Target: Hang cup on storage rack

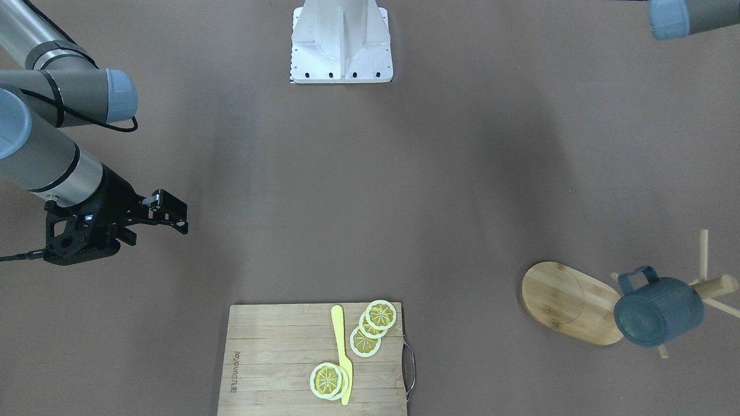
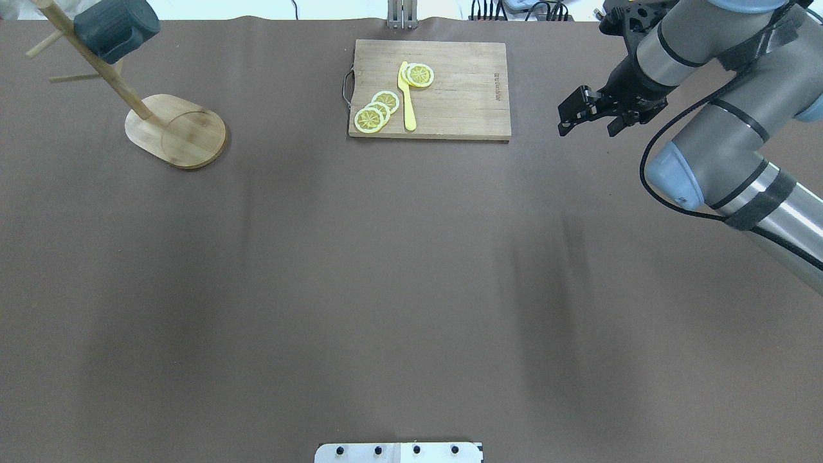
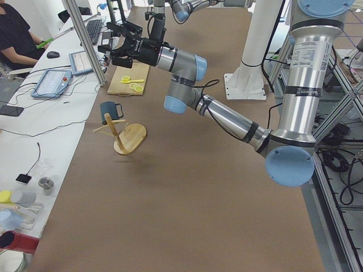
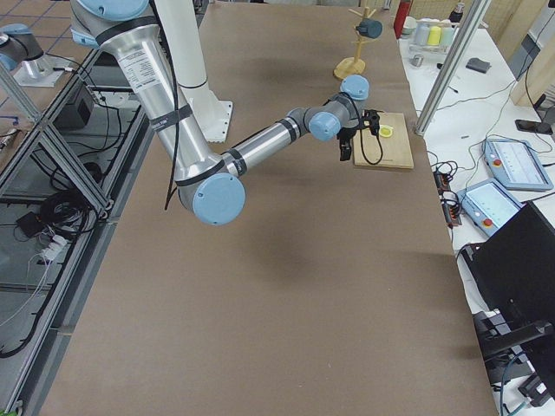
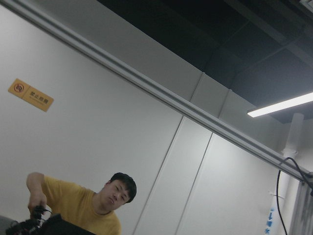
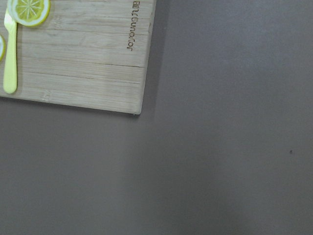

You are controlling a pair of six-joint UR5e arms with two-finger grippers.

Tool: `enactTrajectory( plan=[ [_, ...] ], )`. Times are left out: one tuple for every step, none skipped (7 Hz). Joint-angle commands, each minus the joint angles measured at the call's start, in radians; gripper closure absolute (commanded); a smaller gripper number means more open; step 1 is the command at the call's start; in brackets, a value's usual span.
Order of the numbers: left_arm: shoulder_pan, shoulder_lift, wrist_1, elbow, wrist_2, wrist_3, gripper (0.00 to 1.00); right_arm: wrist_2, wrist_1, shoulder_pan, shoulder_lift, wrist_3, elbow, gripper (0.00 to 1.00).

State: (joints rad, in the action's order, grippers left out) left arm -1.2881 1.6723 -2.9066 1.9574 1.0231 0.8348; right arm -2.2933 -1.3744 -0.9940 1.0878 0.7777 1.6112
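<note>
Overhead exterior: cup [image 2: 116,29] hangs well apart from right pincer [image 2: 588,121].

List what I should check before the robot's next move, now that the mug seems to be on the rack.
1. Cup off the table and carried by the storage rack: ok.
2. Cup handle pushed fully onto its peg: cannot tell, no view is close enough.
3. Rack standing upright on its base: ok, as the left side view shows.
4. Right claw open and empty: ok.
5. Right claw away from the rack: ok, it hangs beyond the far end of the cutting board.
6. Left claw free of cup and rack: ok, nothing is near them. Whether it is open or shut: open.
</note>
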Motion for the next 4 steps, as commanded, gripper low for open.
enactTrajectory(
  plan=[
    [-0.059, -0.011, 0.159, -0.011, -0.003, -0.344, 0.02, 0.0, 0.0, 0.0, 0.001, 0.0, 0.001, 0.01],
    [-0.08, -0.023, 0.263, -0.009, 0.003, -0.453, 0.02, 0.0, 0.0, 0.0, 0.001, 0.002, 0.001, 0.01],
    [-0.1, -0.022, 0.377, -0.006, 0.009, -0.599, 0.02, 0.0, 0.0, 0.002, 0.001, 0.002, 0.001, 0.01],
    [-0.134, -0.031, 0.447, -0.009, 0.055, -0.661, 0.02, 0.0, 0.0, 0.002, 0.001, 0.002, 0.003, 0.01]
  ],
)
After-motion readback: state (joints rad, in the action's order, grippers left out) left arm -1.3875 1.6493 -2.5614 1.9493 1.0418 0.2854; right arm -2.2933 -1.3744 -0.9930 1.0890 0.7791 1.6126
